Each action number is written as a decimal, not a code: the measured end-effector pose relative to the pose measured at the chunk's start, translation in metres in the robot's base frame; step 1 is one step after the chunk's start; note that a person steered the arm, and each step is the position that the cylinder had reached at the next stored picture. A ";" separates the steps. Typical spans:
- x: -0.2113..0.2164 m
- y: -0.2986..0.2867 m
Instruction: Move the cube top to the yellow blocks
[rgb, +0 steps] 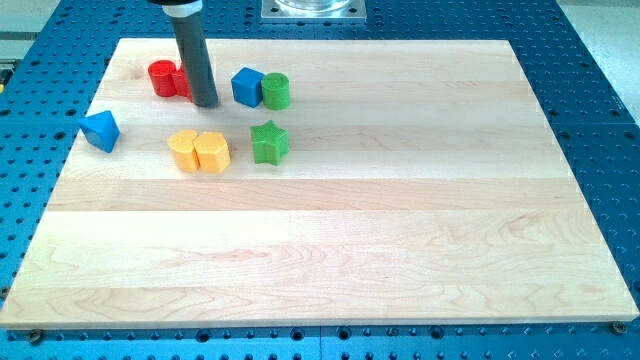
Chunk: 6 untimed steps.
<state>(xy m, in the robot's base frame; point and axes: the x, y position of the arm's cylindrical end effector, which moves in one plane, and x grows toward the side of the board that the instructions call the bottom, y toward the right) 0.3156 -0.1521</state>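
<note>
Two yellow blocks (199, 151) sit below my tip (205, 103). No hand here, nothing held. The blue cube (247, 86) rests right of the tip, touching the green cylinder (276, 91); a careless push risks dragging it along.

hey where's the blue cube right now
The blue cube sits near the view's top left, touching the green cylinder on its right, with my tip just to its left.
</note>
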 end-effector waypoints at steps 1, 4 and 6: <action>-0.019 0.035; -0.027 0.144; -0.011 0.199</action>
